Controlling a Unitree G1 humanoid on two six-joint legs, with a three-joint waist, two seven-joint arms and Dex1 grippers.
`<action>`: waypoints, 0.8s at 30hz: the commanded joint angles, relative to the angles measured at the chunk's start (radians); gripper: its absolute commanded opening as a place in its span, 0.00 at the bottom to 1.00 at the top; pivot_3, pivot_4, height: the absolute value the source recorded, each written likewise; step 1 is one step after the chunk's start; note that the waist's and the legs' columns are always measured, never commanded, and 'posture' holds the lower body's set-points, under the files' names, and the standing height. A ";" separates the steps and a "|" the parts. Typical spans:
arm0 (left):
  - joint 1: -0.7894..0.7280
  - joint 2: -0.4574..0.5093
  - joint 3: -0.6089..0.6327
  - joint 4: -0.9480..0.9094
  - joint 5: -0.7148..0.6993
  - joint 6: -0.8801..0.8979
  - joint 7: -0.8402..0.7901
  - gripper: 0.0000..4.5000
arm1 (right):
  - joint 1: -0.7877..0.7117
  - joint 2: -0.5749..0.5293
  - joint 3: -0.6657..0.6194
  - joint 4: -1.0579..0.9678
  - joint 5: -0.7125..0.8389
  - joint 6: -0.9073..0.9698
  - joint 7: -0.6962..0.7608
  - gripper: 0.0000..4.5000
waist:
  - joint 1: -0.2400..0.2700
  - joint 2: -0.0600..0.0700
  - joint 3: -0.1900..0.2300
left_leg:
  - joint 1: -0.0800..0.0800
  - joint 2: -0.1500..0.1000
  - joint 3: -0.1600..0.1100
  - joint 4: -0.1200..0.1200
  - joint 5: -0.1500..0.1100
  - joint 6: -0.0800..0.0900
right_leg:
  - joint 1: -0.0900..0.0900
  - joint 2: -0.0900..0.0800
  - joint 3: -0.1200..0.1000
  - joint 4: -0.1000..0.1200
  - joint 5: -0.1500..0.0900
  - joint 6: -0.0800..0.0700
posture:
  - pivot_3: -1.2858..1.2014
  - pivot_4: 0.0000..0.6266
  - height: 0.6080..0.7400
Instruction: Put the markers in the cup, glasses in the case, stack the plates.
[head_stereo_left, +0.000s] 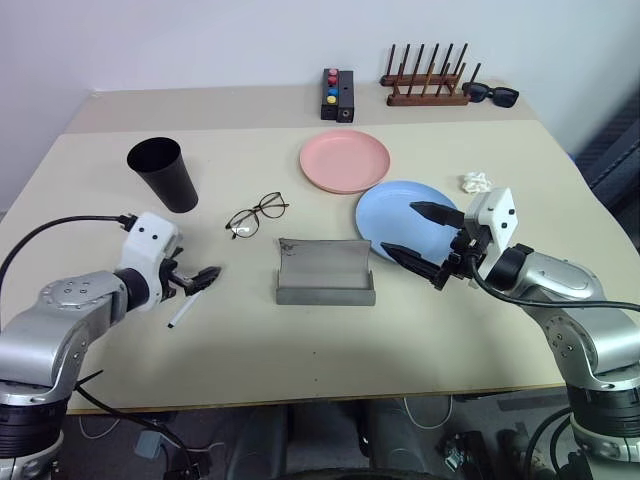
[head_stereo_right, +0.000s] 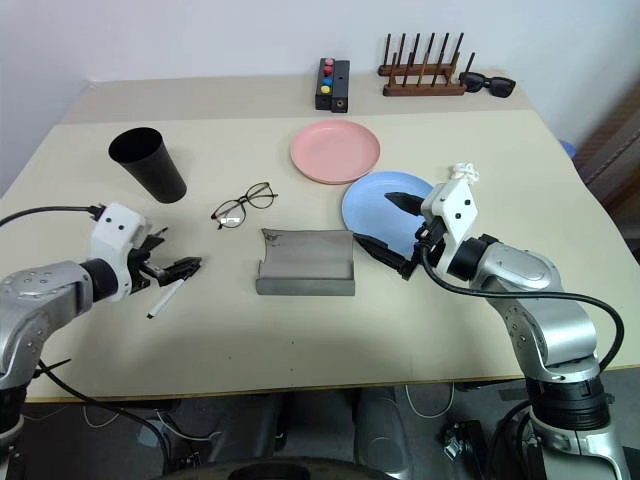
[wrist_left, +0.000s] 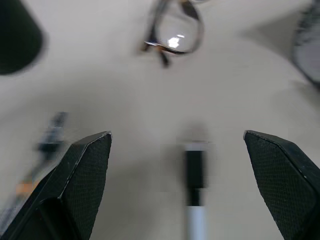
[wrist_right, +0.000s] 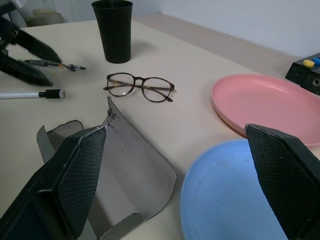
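The white marker (head_stereo_left: 183, 310) with a black cap lies near the table's front left. My left gripper (head_stereo_left: 200, 278) stands open over its capped end (wrist_left: 195, 175). The dark marker (wrist_right: 55, 64) lies just beyond it, toward the black cup (head_stereo_left: 165, 172), which stands upright at the back left. The wire-frame glasses (head_stereo_left: 256, 215) lie between the cup and the grey case (head_stereo_left: 325, 270), which lies open mid-table. The pink plate (head_stereo_left: 344, 160) and the blue plate (head_stereo_left: 400, 210) sit side by side, not stacked. My right gripper (head_stereo_left: 420, 235) hangs open and empty over the blue plate's near edge, beside the case.
Along the table's far edge stand a black box with coloured buttons (head_stereo_left: 337, 94), a wooden peg rack (head_stereo_left: 428, 85) and black sunglasses (head_stereo_left: 490, 94). A small white crumpled thing (head_stereo_left: 477, 181) lies right of the blue plate.
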 joint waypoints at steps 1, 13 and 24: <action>-0.008 -0.019 -0.014 -0.050 -0.016 0.076 0.036 0.96 | -0.016 0.001 -0.006 -0.049 0.029 0.003 0.004 1.00 | 0.001 0.000 0.000 | 0.000 0.000 0.000 0.000 0.000 0.000 | 0.000 0.000 0.000 0.000 0.000 0.000 | 0.52 0.24 0.99; -0.048 -0.087 -0.078 -0.018 0.017 0.221 0.132 0.48 | -0.033 -0.004 0.019 -0.062 0.044 0.019 0.028 1.00 | 0.001 0.000 0.000 | 0.000 0.000 0.000 0.000 0.000 0.000 | 0.000 0.000 0.000 0.000 0.000 0.000 | 0.52 0.24 0.99; -0.099 -0.122 -0.002 0.019 0.067 0.040 0.157 0.01 | -0.025 0.008 0.030 -0.051 0.035 0.000 0.032 1.00 | 0.002 0.000 0.000 | 0.000 0.000 0.000 0.001 0.000 0.000 | 0.000 0.000 0.000 0.000 0.000 0.000 | 0.52 0.24 0.99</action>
